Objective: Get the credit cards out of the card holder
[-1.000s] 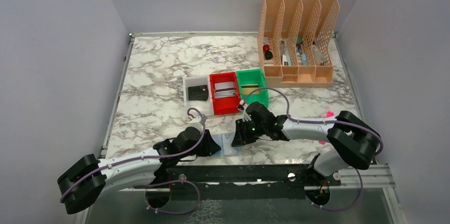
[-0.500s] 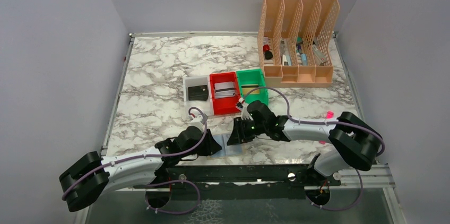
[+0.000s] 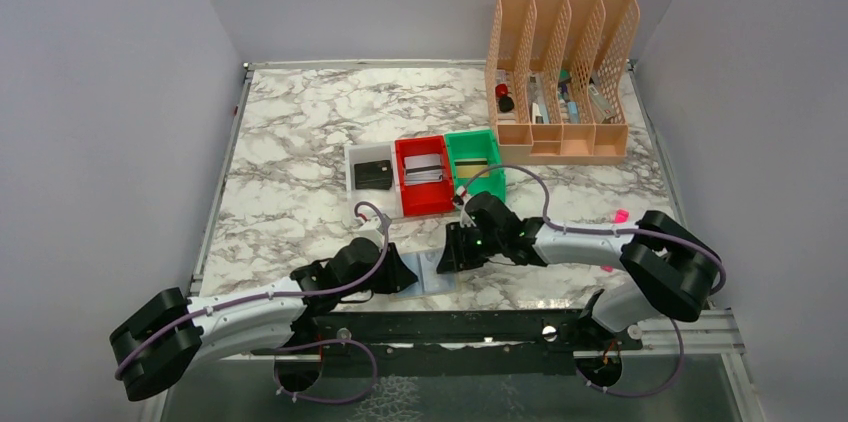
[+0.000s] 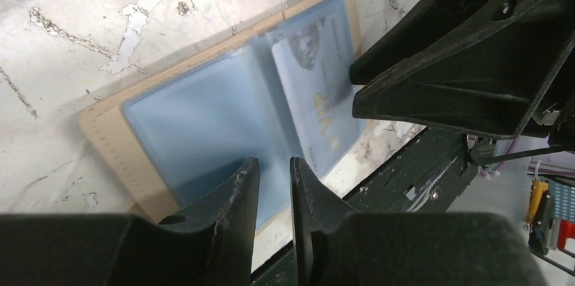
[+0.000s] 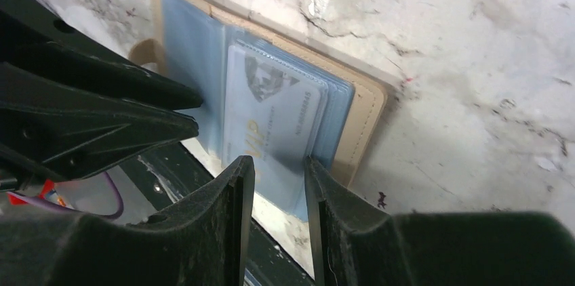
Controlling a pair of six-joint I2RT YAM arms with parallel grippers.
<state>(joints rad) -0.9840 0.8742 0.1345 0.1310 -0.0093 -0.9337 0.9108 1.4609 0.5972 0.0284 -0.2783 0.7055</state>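
Observation:
The tan card holder point(image 3: 437, 273) lies open and flat at the table's near edge, blue-grey sleeves up point(image 4: 196, 116) point(image 5: 369, 106). A silvery grey credit card point(image 4: 319, 93) point(image 5: 271, 116) marked "VIP" sits in its right-hand sleeve. My left gripper point(image 3: 403, 277) point(image 4: 274, 164) rests its tips on the left page, jaws a narrow gap apart with nothing between them. My right gripper point(image 3: 448, 254) point(image 5: 279, 162) stands open, tips down on the near end of the card's sleeve. A black credit card point(image 3: 373, 175) lies in the white tray and a grey one point(image 3: 424, 171) in the red tray.
The white tray point(image 3: 352, 164), red tray point(image 3: 422, 204) and green tray point(image 3: 478, 182) stand in a row mid-table. A peach file organizer point(image 3: 562, 72) with small items stands at the back right. The black table rail point(image 4: 407, 177) runs just in front of the holder's near edge.
My right gripper's jaws have spread slightly and it has shifted a little over the holder's right page. The left gripper and the holder have hardly moved.

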